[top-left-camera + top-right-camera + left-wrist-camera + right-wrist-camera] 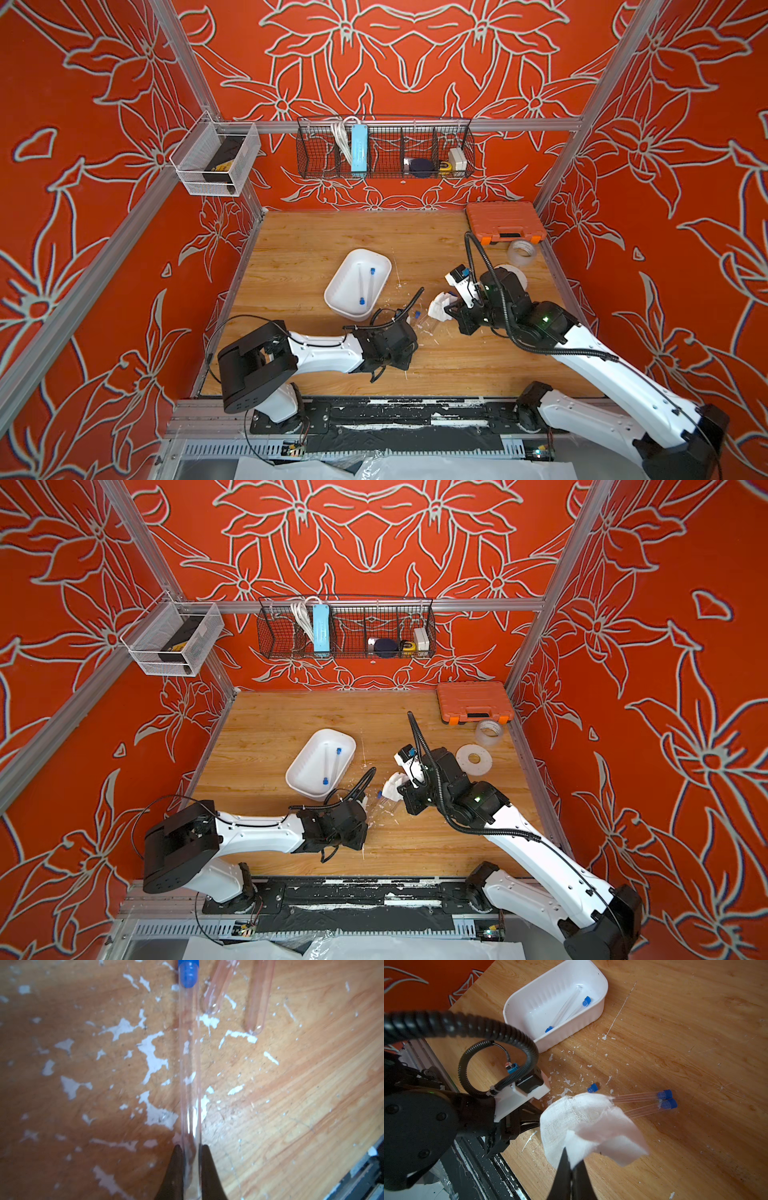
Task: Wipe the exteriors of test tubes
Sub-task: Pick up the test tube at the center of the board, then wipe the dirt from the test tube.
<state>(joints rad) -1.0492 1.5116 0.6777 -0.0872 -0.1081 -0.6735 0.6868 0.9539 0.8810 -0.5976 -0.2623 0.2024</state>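
Left end effector (191,1147) clamps test tube (189,1064), right end effector (572,1159) gauze (581,1118); flaked wooden tabletop (675,1043).

In the left wrist view we lose the held test tube (190,1064) at both ends — its blue cap (188,974) clipped by the edge, its lower end blurred between the cut-off fingers of the left gripper (191,1147). Two loose test tubes (258,1001) also run off-frame; in the right wrist view the white cloth (581,1122) covers their rounded ends.

Clear test tubes (639,1097), blue caps (665,1094); white gauze (577,1118) and tub (571,1030); orange flower-patterned walls (83,208); wood-grain table (299,249)
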